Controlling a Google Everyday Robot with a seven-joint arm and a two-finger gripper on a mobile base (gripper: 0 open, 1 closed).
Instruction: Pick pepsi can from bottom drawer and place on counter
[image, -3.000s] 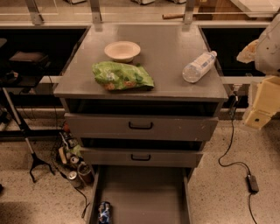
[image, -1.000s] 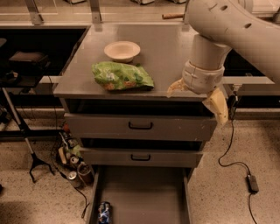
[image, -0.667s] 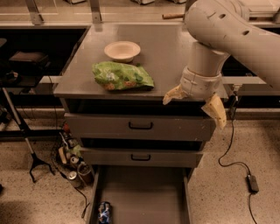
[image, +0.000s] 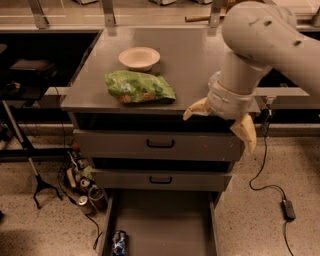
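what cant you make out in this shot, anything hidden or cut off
- pepsi can: camera view, its lower part is cut off by the bottom edge, and the label is too small to read.
- bottom drawer: its front end runs off the same edge.
- counter: the right side is hidden behind the arm, so what lies there is unknown.
- gripper: open at the counter's front right edge, with its wrist covering that corner.

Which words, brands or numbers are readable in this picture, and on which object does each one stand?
None is legible.
On the pepsi can in the bottom drawer: markings, illegible.
On the green bag on the counter: print, illegible.
On the gripper, open at the counter's front edge: no label seen.
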